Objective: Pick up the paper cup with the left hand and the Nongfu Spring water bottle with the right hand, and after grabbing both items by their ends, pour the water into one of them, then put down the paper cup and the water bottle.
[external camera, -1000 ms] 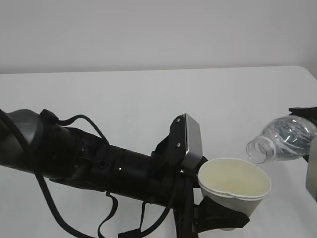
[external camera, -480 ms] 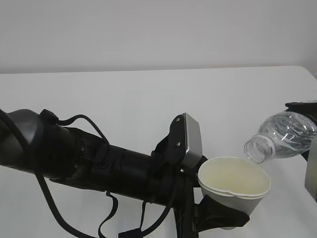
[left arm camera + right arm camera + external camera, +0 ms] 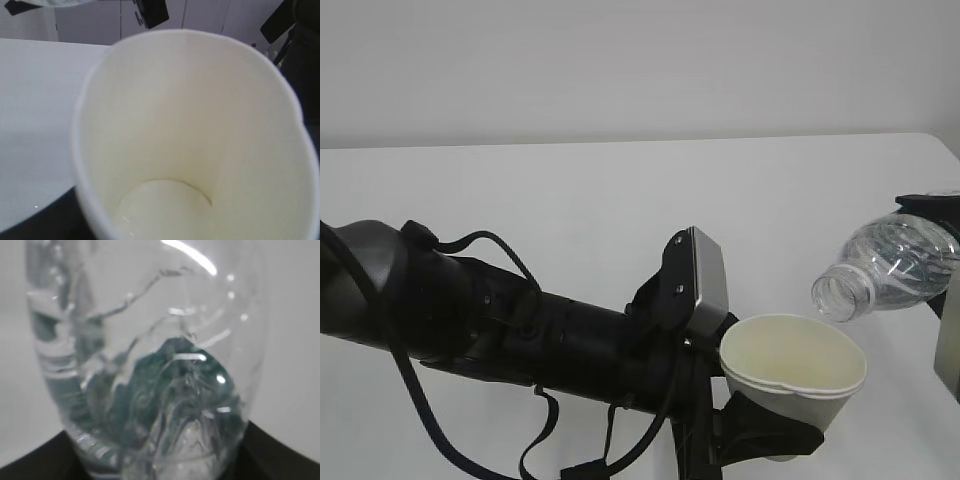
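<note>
The white paper cup [image 3: 793, 368] is held upright at the lower right, my left gripper [image 3: 766, 440] shut on its lower part. Its pale yellowish inside [image 3: 190, 130] fills the left wrist view, with faint glints on the bottom. The clear Nongfu Spring water bottle [image 3: 890, 262] lies tilted, its capless mouth [image 3: 834, 297] pointing down-left just above the cup's right rim. My right gripper [image 3: 948, 250] is shut on the bottle's far end at the frame edge. Green label colour shows through the bottle [image 3: 150, 380] in the right wrist view. No stream of water shows between mouth and cup.
The bulky black left arm [image 3: 500, 325] with loose cables crosses the lower left. Behind it the white table [image 3: 620, 190] runs back to a pale wall. Dark shapes [image 3: 150, 12] stand behind the table in the left wrist view.
The bottle has risen slightly and shifted a little left, its body tipping higher over the cup. The cup and left arm have not moved.
</note>
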You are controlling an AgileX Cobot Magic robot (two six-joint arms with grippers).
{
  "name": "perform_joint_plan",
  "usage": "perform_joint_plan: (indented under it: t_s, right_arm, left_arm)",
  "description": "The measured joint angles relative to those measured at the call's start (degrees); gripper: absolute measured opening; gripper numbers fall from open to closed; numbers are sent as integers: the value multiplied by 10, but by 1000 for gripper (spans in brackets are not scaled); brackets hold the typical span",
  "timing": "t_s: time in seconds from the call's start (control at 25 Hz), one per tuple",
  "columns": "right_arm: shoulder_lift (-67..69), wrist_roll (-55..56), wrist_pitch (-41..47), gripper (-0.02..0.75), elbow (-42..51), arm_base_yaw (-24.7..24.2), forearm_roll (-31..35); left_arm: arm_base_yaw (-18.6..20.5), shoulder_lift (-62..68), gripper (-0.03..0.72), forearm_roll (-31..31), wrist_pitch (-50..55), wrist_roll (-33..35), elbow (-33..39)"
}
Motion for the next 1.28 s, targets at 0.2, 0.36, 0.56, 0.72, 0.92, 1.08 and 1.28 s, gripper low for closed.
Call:
perform_joint_plan:
  t_s: [0.2,0.36,0.56,0.72,0.92,1.08,1.28]
  right_arm:
    - [0,-16,-1,436,0,0,4]
    - [0,-25,-3,436,-1,0,5]
    - [0,-28,-5,436,-3,0,8]
    - [0,-30,-5,436,-3,0,8]
    - [0,-41,-5,436,-7,0,8]
    - [0,-46,-5,436,-8,0,8]
    - [0,-57,-5,436,-8,0,8]
  left_arm:
    - [0,0,421,0,0,0,0]
    - [0,0,421,-1,0,0,0]
    - [0,0,421,-1,0,0,0]
    - [0,0,421,-1,0,0,0]
    - [0,0,420,-1,0,0,0]
    - [0,0,421,-1,0,0,0]
    - [0,0,420,-1,0,0,0]
